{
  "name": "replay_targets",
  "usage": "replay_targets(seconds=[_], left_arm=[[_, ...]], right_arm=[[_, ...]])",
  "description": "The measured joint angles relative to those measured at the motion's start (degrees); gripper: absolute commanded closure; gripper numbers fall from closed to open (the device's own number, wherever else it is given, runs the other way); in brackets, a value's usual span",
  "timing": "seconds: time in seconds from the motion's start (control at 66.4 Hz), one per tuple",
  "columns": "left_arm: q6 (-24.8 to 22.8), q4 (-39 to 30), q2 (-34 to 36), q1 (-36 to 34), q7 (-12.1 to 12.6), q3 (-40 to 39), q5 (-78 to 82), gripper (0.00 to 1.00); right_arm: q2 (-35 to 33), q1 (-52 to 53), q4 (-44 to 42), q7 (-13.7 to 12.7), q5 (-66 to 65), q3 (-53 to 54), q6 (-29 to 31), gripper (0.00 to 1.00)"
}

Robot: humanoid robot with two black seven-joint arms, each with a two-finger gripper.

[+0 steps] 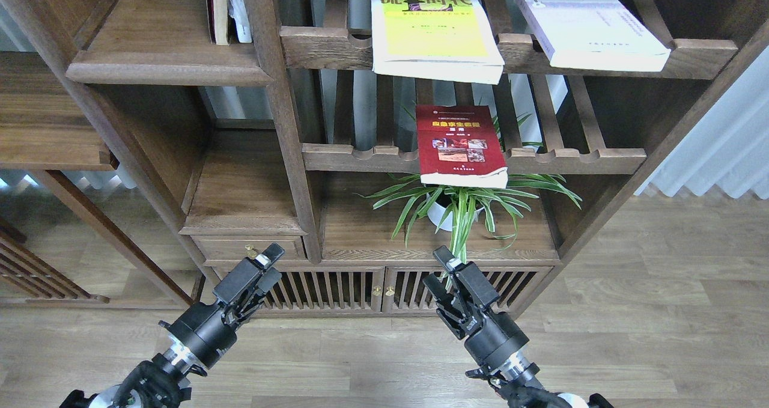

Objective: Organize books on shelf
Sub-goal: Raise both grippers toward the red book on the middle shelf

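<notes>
Both tools hung low before the cabinet, empty, while three books lay on the slatted racks.

The left tool and right tool each held nothing, fingers wide apart. The yellow-green book and white-lavender book rested on the upper rack, the dark red book on the lower rack above a plant. The shelf stood upper left.
</notes>
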Motion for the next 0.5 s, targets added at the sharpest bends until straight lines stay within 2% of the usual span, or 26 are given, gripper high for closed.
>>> replay_targets(seconds=[0.497], left_arm=[[0.0, 3.0, 0.0, 0.0, 0.0, -4.4, -0.2, 0.0]], right_arm=[[0.0, 0.6, 0.2, -0.5, 0.2, -0.7, 0.0, 0.01]])
